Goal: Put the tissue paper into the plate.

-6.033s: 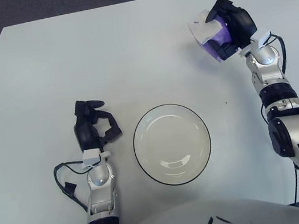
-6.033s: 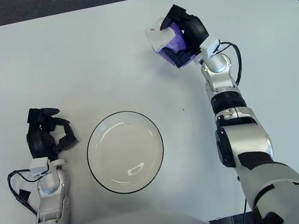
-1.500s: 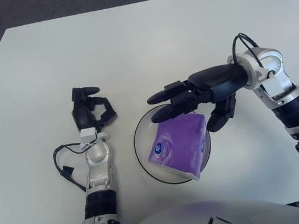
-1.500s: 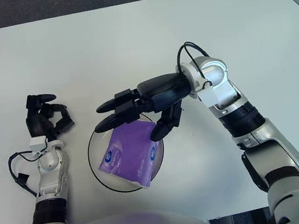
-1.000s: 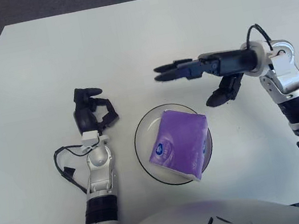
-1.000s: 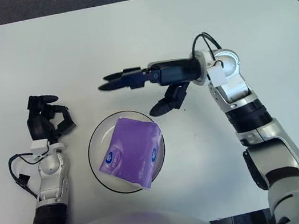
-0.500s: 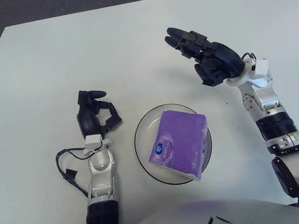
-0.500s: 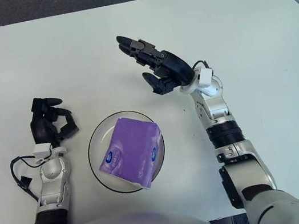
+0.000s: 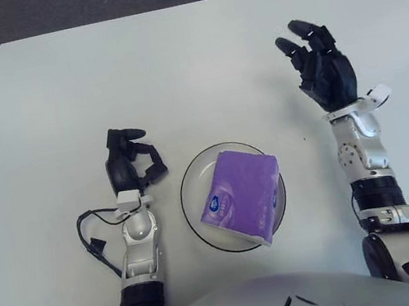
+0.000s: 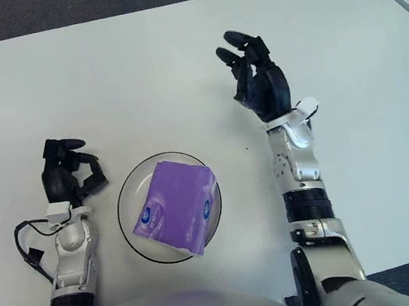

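Tissue pack (image 9: 243, 202) lies tilted in plate (image 9: 193, 207), long axis diagonal.

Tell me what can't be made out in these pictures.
- The plate: most of its inside, both views, covered by the purple tissue pack.
- Pack's label: too small to read.
- Left hand: whether it touches the table.
- Right hand: same doubt, fingers spread.

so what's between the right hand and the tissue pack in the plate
Only bare white table lies between the right hand and the tissue pack in the plate, seen in both eye views.
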{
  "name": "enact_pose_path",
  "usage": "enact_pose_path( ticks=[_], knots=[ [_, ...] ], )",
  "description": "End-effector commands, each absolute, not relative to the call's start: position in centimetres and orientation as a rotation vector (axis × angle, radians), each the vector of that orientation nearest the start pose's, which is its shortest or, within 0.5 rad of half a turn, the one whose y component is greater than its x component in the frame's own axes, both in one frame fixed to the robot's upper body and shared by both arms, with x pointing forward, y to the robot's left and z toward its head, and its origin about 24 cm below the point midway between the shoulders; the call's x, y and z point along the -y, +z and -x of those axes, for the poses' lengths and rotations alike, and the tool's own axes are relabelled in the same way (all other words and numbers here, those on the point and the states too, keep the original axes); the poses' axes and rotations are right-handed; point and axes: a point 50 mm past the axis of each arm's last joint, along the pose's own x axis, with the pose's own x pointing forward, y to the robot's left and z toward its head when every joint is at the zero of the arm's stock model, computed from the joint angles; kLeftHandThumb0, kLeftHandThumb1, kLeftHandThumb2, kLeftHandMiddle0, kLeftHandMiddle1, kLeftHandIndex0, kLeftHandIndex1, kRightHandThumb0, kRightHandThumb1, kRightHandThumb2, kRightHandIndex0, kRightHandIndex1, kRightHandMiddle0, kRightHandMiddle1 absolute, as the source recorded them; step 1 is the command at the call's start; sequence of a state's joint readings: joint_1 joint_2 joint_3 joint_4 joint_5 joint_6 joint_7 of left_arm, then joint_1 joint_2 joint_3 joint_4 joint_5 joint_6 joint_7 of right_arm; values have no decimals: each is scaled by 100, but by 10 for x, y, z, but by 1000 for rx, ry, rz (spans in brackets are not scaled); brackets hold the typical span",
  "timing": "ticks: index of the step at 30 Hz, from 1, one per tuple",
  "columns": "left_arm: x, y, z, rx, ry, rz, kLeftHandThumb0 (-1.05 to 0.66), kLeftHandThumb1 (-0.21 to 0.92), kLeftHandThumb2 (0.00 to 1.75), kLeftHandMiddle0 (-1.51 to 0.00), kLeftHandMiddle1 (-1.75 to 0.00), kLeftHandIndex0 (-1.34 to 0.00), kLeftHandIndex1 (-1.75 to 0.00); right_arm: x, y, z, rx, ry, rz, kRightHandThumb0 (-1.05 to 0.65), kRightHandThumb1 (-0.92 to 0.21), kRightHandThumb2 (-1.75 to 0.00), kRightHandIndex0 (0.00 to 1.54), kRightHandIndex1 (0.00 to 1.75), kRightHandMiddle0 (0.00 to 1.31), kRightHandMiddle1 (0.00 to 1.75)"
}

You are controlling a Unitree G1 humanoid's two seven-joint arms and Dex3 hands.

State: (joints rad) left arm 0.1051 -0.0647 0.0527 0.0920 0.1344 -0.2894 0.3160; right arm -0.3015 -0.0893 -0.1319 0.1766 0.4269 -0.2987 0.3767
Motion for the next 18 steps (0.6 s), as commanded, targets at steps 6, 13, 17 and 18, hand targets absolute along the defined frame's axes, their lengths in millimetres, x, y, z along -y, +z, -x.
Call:
enact_pose_path(
  ticks=[6, 13, 17, 18],
  knots=[
    [-168, -20, -196, -127, 380, -96, -1, 28, 135, -68, -165, -41, -175, 173, 106, -292, 477, 204, -304, -43, -52, -106, 11, 114, 44, 173],
    [-168, -20, -196, -123, 374, -87, -1, 27, 137, -68, -167, -41, -175, 172, 106, -292, 474, 192, -306, -42, -50, -109, 13, 115, 46, 174],
    [-168, -20, -196, -122, 374, -86, -1, 27, 137, -68, -168, -41, -175, 172, 106, -292, 474, 192, -306, -42, -49, -110, 13, 115, 47, 175],
    [-169, -20, -197, -120, 373, -85, -1, 27, 137, -68, -168, -41, -175, 172, 98, -295, 437, 128, -327, -42, -49, -110, 13, 115, 47, 175]
  ],
)
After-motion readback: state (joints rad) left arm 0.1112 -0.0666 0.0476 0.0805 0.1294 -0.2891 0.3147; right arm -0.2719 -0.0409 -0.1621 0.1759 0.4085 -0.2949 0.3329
